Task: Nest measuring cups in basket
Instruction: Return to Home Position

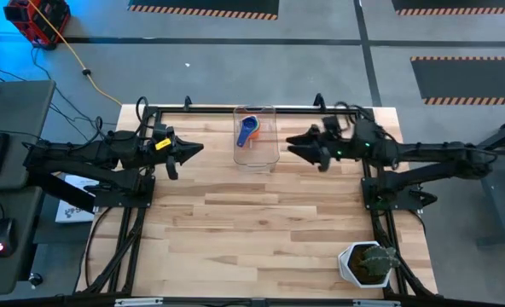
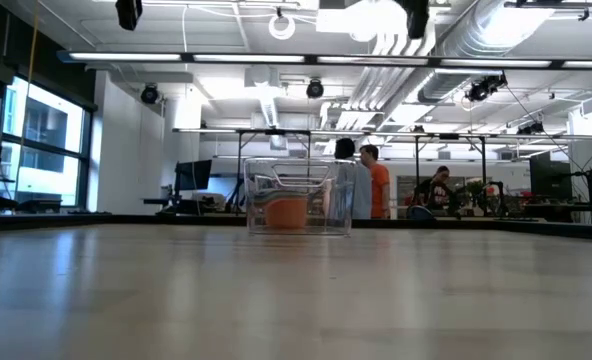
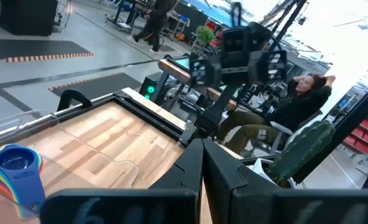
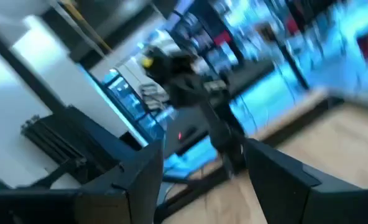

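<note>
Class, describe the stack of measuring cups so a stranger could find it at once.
On the wooden table, between the left gripper and the right gripper, stands a clear basket near the far edge. The measuring cups lie nested inside it, blue cup uppermost: a rainbow stack, unlike the white plant pot at a near corner.

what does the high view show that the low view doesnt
Only the high view shows the left gripper and right gripper, one on each side of the basket and apart from it, the potted plant at a corner of the table, and a blue cup topping the measuring cups. Only the low view shows people beyond the table, and it shows the stack's orange side through the clear wall. Both show the basket holding the cups.
</note>
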Motion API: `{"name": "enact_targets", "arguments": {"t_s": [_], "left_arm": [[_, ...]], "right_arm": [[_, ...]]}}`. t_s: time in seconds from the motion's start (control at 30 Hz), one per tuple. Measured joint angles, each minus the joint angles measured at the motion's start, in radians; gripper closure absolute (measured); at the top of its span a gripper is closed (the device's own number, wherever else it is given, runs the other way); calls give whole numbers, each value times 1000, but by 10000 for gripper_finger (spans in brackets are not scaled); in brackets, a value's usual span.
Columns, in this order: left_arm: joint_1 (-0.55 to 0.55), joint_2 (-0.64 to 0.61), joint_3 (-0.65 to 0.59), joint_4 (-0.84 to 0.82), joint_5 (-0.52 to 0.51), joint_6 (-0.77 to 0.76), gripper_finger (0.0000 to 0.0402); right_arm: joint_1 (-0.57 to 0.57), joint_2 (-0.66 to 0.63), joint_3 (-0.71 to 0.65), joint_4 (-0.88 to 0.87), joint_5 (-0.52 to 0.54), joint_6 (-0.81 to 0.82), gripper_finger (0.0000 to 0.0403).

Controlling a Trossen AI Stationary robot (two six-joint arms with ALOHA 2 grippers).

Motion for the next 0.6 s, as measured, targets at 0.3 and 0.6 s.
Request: {"name": "enact_targets", "arguments": {"t_s": [0.3,0.6], "left_arm": [[0,0,0,5,5,15,402],[-22,-32,-5,-3,122,47,401]], "right_arm": [[75,-23,-4,48,39,-190,187],[78,-22,24,-61,-23,-256,333]]}}
